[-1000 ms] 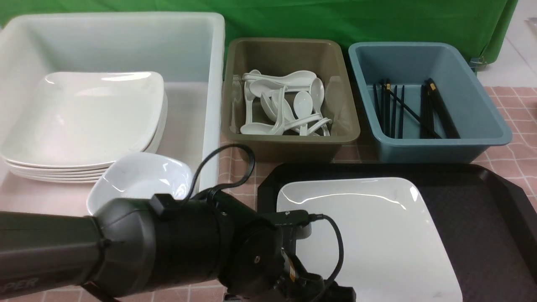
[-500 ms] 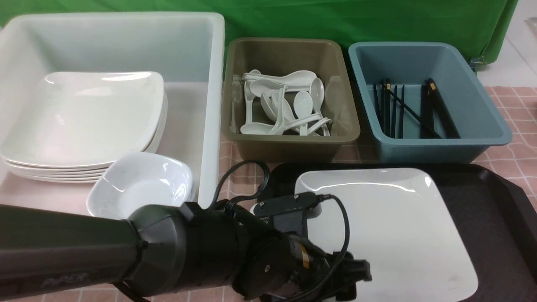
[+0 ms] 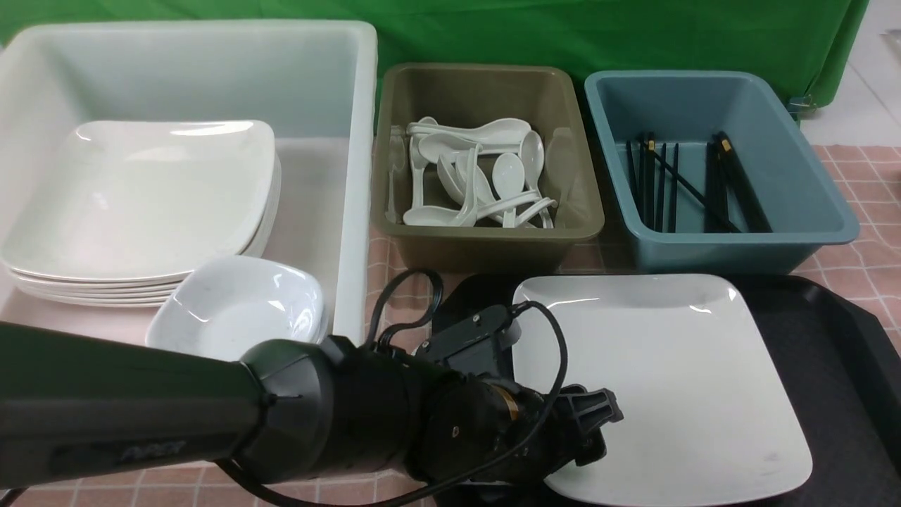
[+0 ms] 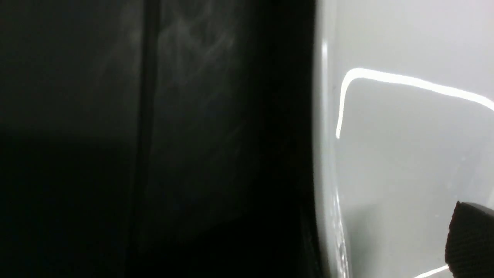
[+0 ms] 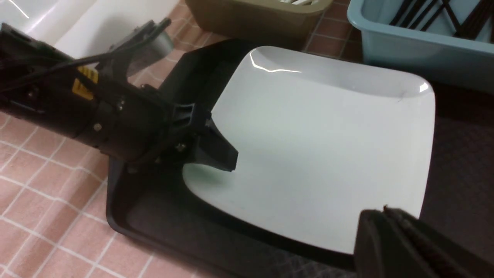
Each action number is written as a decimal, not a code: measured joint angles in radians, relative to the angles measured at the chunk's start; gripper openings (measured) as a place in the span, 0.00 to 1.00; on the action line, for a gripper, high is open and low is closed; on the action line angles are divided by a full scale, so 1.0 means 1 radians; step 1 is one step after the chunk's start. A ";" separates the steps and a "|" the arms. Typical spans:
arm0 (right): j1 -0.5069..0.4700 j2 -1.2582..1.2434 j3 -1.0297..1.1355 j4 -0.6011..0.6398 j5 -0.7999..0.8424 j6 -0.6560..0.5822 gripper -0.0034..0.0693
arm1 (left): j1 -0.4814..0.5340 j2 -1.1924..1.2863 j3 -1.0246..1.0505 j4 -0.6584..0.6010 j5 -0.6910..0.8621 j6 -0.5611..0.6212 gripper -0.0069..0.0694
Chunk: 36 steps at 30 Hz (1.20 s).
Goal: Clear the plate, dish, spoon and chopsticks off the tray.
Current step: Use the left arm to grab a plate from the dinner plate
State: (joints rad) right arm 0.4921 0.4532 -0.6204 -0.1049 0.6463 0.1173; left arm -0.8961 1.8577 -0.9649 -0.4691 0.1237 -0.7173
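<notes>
Large glossy white rounded-square plate, the only item seen on the black rectangular tray, is overlapped at its edge by the spread left gripper; the right gripper is pressed together.

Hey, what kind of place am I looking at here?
Likely a staged dish-sorting station, not a real kitchen: an olive tub of spoons, a blue tub of chopsticks, a white bin of stacked plates, all before a green backdrop.
</notes>
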 joint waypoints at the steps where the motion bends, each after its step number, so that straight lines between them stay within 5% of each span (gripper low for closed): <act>1: 0.000 0.000 0.000 0.000 0.000 -0.001 0.09 | 0.000 0.000 0.000 -0.005 0.002 0.000 0.73; 8: 0.000 0.000 0.000 0.000 0.001 0.005 0.09 | 0.001 0.019 -0.006 -0.055 0.000 -0.001 0.65; 14: 0.000 0.000 0.000 0.000 0.000 0.005 0.09 | 0.001 0.051 -0.008 -0.065 -0.027 -0.002 0.36; 15: 0.000 0.000 0.000 0.000 0.000 0.005 0.09 | 0.001 0.051 -0.011 -0.073 -0.020 0.000 0.22; 36: 0.000 -0.001 -0.119 -0.126 0.006 -0.097 0.09 | 0.002 -0.284 0.013 -0.019 0.111 0.184 0.12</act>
State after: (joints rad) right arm 0.4921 0.4522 -0.7394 -0.2311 0.6527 0.0205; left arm -0.8940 1.5735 -0.9517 -0.4881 0.2351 -0.5336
